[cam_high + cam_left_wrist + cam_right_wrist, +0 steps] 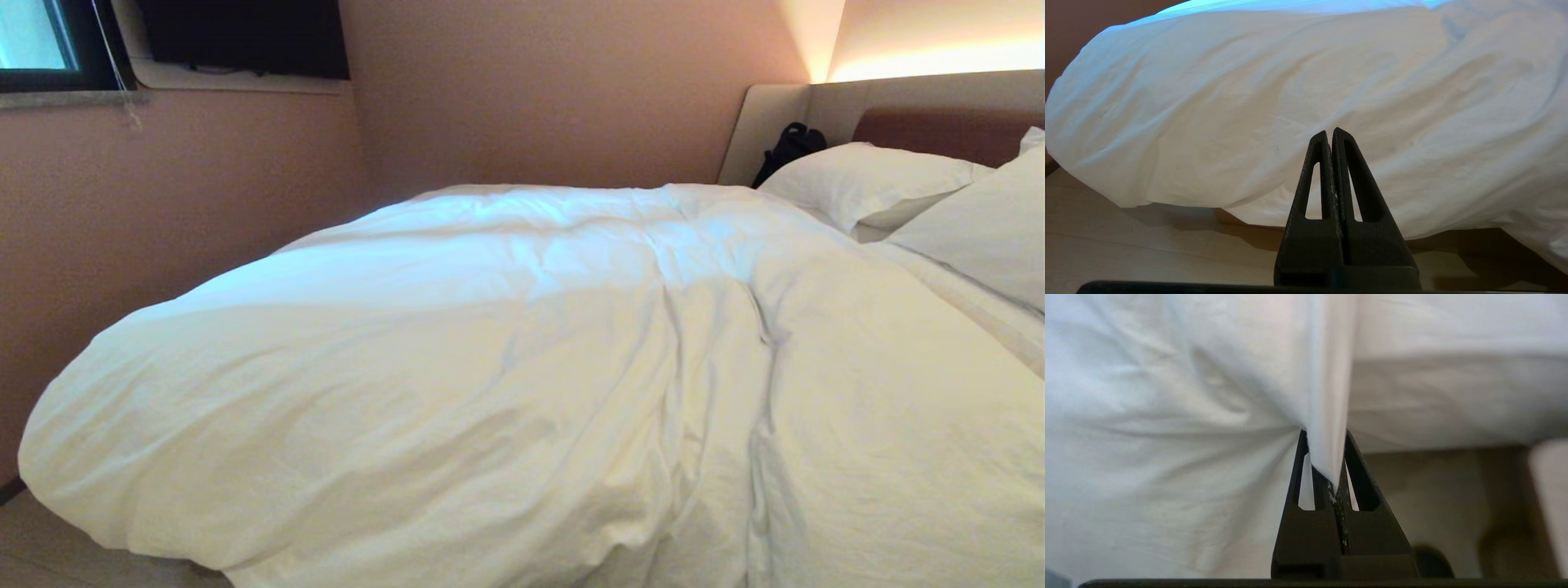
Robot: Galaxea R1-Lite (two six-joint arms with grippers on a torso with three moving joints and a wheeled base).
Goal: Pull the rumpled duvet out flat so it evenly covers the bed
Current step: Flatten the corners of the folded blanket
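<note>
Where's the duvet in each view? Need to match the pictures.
Head view: the duvet fills most of the picture, draped over the bed's near edge.
Left wrist view: it hangs across the upper part, beyond the shut left gripper, which is clear of it.
Right wrist view: a fold of it is pinched in the right gripper.
Shared landmark: the duvet's overhanging lower edge above the floor.

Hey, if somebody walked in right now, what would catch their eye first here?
The puffy white duvet, bulging over nearly the whole bed and creased down its middle. Next, the right tool, shut on a pinched fold of duvet at the bed's edge. Two pillows lie by the headboard.
</note>
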